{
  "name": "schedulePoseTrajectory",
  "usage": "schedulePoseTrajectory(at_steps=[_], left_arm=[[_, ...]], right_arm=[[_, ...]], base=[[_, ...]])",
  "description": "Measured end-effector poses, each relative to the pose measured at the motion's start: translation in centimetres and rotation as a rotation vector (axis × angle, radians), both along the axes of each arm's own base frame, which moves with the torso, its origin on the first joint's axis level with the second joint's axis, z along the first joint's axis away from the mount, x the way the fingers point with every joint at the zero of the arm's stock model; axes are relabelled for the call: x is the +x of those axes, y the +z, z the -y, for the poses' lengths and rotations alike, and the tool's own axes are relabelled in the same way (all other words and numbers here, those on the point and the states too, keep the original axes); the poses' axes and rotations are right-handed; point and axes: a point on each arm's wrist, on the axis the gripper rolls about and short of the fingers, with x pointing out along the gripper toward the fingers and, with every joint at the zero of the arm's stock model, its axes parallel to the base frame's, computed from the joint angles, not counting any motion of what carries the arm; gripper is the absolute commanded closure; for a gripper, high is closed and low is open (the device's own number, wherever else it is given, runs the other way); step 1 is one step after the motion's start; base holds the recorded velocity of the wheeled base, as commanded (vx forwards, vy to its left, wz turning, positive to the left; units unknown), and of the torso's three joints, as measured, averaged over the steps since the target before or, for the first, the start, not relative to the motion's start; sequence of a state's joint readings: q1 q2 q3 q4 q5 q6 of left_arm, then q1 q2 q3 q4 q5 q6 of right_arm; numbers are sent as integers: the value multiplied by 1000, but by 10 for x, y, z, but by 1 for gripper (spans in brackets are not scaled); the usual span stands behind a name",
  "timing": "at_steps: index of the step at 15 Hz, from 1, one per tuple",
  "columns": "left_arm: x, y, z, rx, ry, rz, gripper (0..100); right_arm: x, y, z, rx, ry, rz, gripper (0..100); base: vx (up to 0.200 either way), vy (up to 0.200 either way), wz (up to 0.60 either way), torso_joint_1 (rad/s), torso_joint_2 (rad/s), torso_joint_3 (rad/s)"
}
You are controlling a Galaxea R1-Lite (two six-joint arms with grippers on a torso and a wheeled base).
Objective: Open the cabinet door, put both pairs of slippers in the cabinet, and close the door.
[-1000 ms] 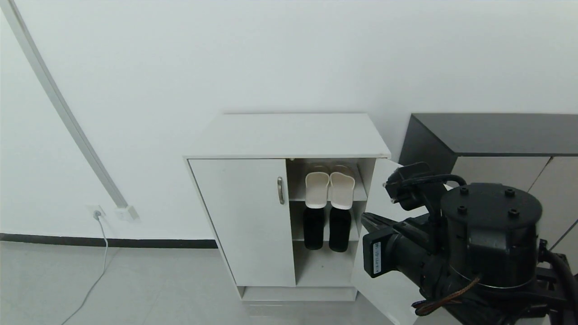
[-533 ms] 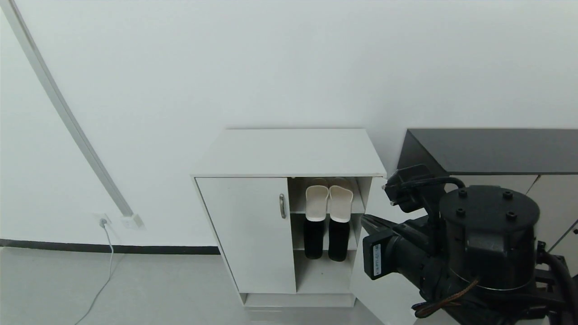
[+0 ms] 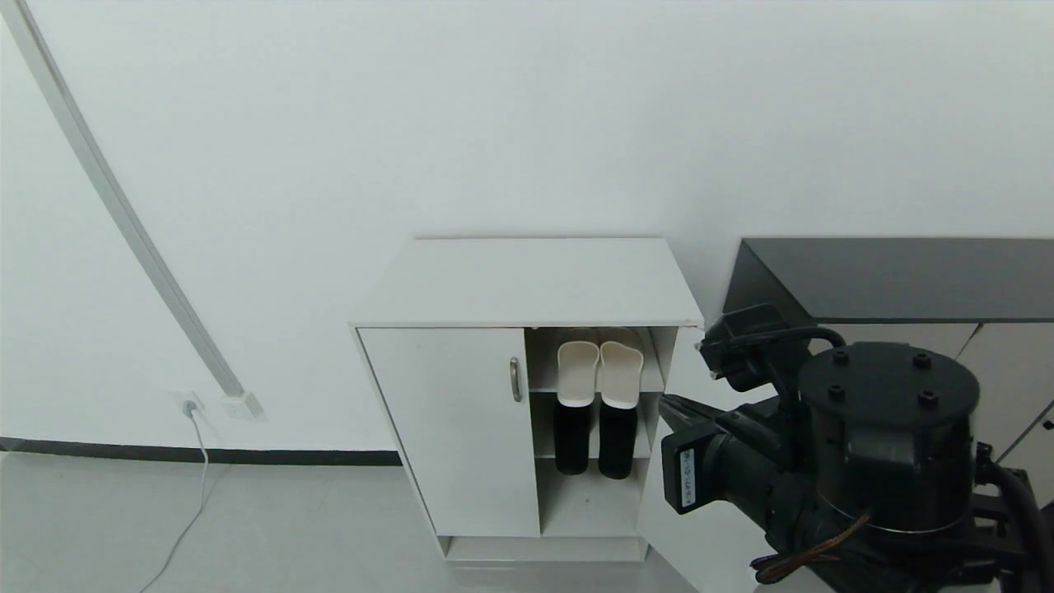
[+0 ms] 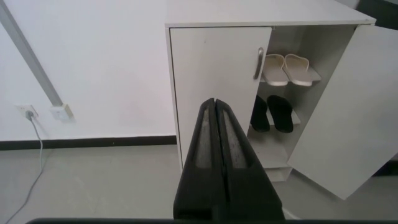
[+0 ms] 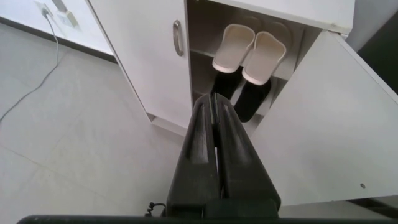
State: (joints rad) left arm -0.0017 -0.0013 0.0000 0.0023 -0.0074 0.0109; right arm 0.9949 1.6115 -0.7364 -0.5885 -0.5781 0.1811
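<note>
Boxy white cabinet, door open; cream slippers above matte black pair.

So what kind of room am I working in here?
Likely a home-style entryway, or a mock-up of one: a white two-door cabinet stands against a bare white wall on a grey tiled floor, with cream slippers and black slippers on its shelves.
</note>
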Motion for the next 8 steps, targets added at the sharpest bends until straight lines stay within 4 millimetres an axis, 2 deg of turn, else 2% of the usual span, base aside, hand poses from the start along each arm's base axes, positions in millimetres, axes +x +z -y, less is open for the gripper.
schedulePoseTrajectory(at_steps=[7,8], left_arm=[[0,0,0,0,0,1,100],[0,0,0,0,0,0,100]], right_arm=[[2,-2,0,-7,-5,-4,100],[1,-2,-1,-6,-3,-3,100]], base=[[0,0,-600,2,2,1],[0,0,0,0,0,0]])
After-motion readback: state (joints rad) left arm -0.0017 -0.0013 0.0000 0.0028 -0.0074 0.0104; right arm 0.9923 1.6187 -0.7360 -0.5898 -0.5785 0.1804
